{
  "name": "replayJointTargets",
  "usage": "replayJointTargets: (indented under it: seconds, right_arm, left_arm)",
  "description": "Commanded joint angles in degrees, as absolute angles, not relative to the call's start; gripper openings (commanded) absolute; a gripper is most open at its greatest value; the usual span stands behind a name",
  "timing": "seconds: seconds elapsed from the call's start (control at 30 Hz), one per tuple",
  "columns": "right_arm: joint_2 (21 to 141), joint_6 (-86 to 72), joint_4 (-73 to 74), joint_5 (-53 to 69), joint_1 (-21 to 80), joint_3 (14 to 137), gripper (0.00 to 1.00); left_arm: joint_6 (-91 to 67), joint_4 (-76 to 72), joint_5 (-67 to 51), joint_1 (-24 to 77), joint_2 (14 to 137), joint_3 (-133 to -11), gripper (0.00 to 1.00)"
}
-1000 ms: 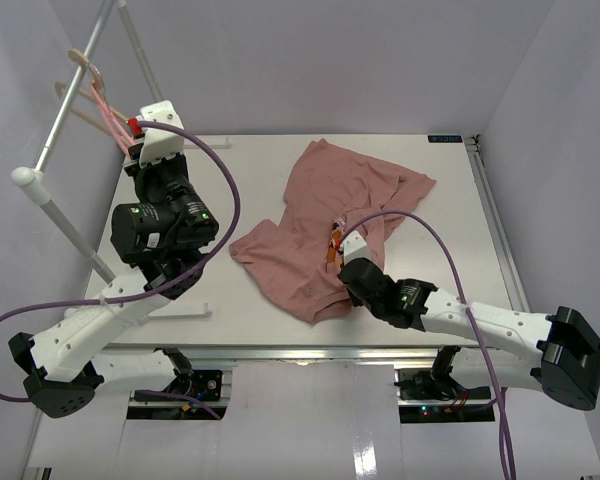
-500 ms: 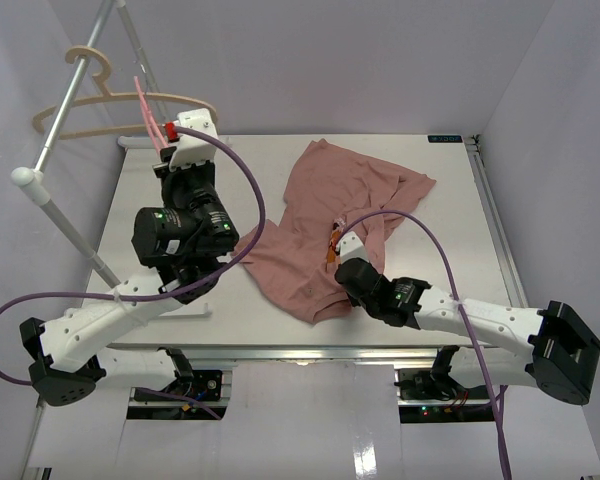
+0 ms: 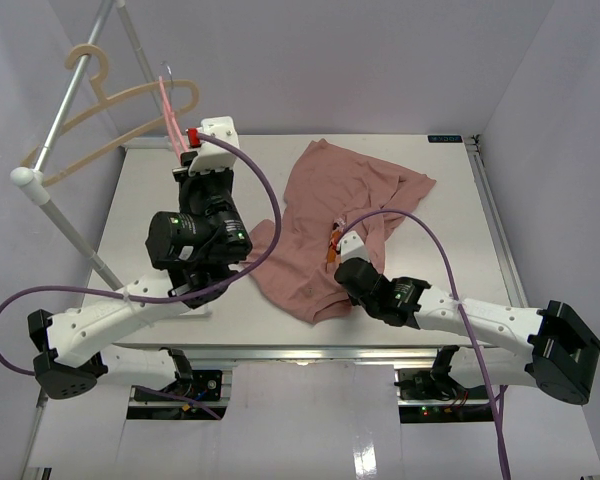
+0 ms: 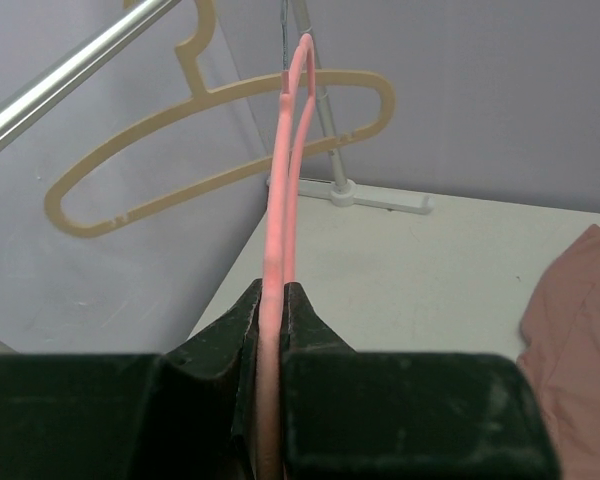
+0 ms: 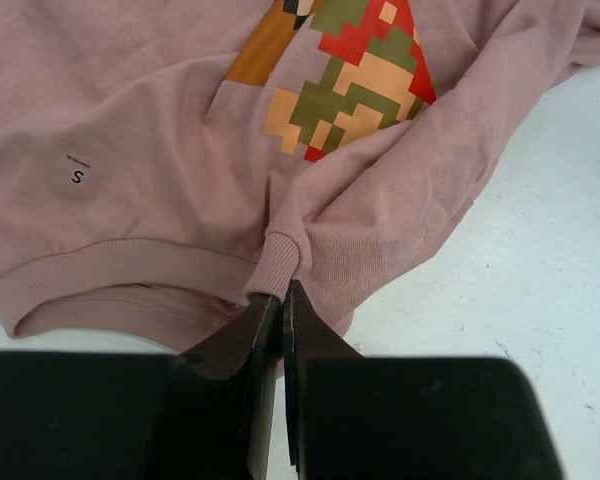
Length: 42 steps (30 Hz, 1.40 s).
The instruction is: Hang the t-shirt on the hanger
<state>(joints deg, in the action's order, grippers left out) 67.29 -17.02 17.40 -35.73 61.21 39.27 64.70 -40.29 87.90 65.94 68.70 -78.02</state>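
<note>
Status: left gripper (image 3: 183, 141) is clamped on the thin pink wire-frame hanger (image 3: 168, 104). In the left wrist view the jaws are pinched on the frame's lower end, and the hanger (image 4: 284, 180) stands upright out of the left gripper (image 4: 273, 300).

Left arm pose: base at the near-left, forearm running right along the near edge, elbow bent, wrist raised over the left side of the white table (image 3: 450, 230), fingers pointing toward the far-left corner. The pink hanger is held in the air, just beside the thicker beige plastic hanger (image 3: 120, 108) that hangs on the slanted metal rail (image 3: 72, 88). Can't tell whether the two hangers touch.

Right arm pose: base at the near-right, lying low and stretched left along the near edge. The right gripper (image 3: 337, 252) is down on the dusty-pink cloth t-shirt (image 3: 330, 195). In the right wrist view its jaws are closed on a ribbed fold at the neckline, right gripper (image 5: 280, 300), just below the pixel-pattern orange-red-green print (image 5: 340, 75).

The t-shirt (image 5: 130, 110) lies crumpled on the table's middle, well apart from the pink hanger.
</note>
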Motion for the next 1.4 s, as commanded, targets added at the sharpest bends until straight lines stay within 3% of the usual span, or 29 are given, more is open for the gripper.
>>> replayJointTargets:
  seconds: [0.0,0.4,0.53,0.6,0.67,0.77,0.9,1.2,1.37]
  right_arm:
    - [66.6,-18.5,18.1,-38.5,61.4,41.4,0.08]
    - [62.7,-21.4,18.3,-37.4,58.9,40.6,0.08]
    - [59.4,-21.7,17.5,-36.7,58.0,39.3,0.08]
    - [57.7,-21.6,16.8,-36.3,57.8,38.6,0.08]
    - [57.0,-21.6,16.6,-35.9,57.7,38.3,0.08]
    - [56.8,-21.7,16.6,-35.5,57.6,38.1,0.08]
    - [55.9,-22.3,16.6,-35.6,56.8,38.1,0.08]
    - [47.3,-21.6,16.8,-26.8,43.9,36.1,0.08]
    - [45.5,-22.2,19.8,-26.7,40.9,39.4,0.08]
  left_arm:
    - [64.9,-41.3,89.1,72.3,70.1,-80.1,0.00]
    - [62.1,-51.6,84.8,90.3,72.1,-73.3,0.00]
    - [38.1,-27.5,79.6,92.4,72.1,-73.7,0.00]
    - [16.6,-2.6,69.5,92.6,71.9,-80.2,0.00]
    - [6.9,8.7,56.2,91.4,70.5,-81.8,0.00]
    - [9.1,0.5,49.9,89.6,66.4,-75.7,0.00]
    - [-2.4,5.6,35.9,78.4,61.4,-70.0,0.00]
    - [-11.9,10.4,32.6,74.6,46.6,-50.9,0.00]
    - [-14.5,14.5,24.1,74.7,39.0,-44.0,0.00]
